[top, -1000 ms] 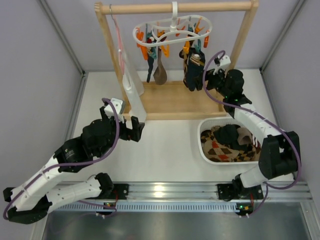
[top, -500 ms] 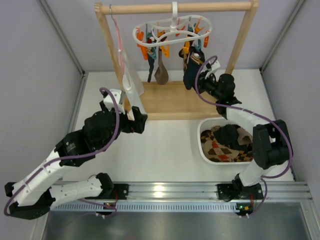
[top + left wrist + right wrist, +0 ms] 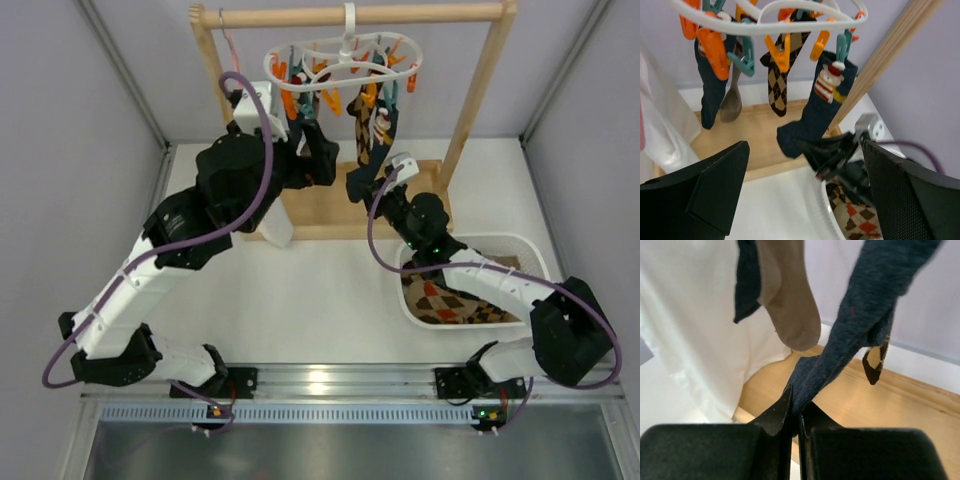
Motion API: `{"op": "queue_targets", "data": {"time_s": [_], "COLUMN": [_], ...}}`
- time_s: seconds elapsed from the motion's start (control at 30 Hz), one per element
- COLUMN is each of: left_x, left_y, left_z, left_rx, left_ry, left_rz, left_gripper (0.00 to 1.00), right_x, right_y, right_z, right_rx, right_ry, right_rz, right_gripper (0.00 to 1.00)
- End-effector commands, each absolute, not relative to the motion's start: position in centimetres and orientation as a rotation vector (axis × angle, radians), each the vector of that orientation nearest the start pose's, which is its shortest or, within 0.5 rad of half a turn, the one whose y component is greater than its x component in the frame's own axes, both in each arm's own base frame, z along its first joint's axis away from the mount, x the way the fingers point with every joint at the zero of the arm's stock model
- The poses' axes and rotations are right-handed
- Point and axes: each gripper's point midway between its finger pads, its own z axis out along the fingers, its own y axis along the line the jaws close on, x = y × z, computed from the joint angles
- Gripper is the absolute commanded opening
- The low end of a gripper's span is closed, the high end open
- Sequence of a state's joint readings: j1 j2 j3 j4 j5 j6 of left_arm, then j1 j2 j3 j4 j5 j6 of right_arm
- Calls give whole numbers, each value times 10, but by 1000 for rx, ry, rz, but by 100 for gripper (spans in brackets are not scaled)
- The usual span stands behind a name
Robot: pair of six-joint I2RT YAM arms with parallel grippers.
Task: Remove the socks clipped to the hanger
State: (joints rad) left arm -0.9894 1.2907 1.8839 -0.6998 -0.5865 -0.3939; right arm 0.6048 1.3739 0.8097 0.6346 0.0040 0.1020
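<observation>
Socks (image 3: 362, 140) hang clipped to the white plastic oval peg hanger (image 3: 345, 55), which is hooked on the top rail of a wooden rack (image 3: 480, 70) at the far side of the table (image 3: 320, 290). Seen from the left wrist, four hang there, left to right:

- a dark navy sock (image 3: 707, 95) with a partly hidden red-and-white figure
- a taupe-brown sock (image 3: 731, 102)
- a brown diamond-patterned sock (image 3: 776, 80)
- a dark navy sock with a red-striped figure (image 3: 815, 120), held at its cuff by a teal clothespin (image 3: 842, 45)

The right pincer (image 3: 796, 415) is clenched on the toe end of the rightmost sock. That sock runs slanted from the clip down to the pincer's tips, over the rack's wooden base.

The left pincer (image 3: 318, 165) is raised close to the hanger. It is released, with its two black fingers (image 3: 715, 185) spread wide and touching nothing.

A long white cloth (image 3: 690, 340) hangs at the left side of the rack. A white plastic basket (image 3: 530, 255) stands on the table under the right arm. More socks lie in it, among them an orange-brown diamond-patterned one (image 3: 450, 300).
</observation>
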Motion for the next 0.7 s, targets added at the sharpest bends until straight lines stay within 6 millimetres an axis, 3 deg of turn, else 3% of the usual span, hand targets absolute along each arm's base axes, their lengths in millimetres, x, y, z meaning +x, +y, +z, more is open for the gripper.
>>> {"op": "queue_targets", "data": {"time_s": [0.0,0.03,0.1,0.17,0.2,0.33,0.4,0.53,0.67], "left_x": [274,282,285,288,287,306,314,338,359], "left_y": [-243,-253,-249,-265,-267,-288,-292,-305,-310], "left_z": [519,514,531,530,542,544,547,533,513], "left_rx": [18,30,7,53,56,94,113,109,147], "left_ry": [1627,1637,1600,1600,1576,1559,1545,1554,1587], "left_rz": [-487,-457,-413,-388,-412,-339,-275,-153,-141], "left_gripper": [98,98,98,98,98,98,98,98,97], "right_x": [366,357,355,343,343,327,327,321,319], "right_y": [266,278,283,301,306,338,346,363,368], "right_z": [295,297,297,303,300,309,304,306,306], "right_rx": [-317,-332,-344,-365,-370,-404,-404,-414,-416], "right_ry": [1409,1406,1407,1397,1403,1381,1390,1386,1388], "right_rz": [435,454,395,403,384,374,346,373,388], "right_gripper": [0,0,0,0,0,0,0,0,0]}}
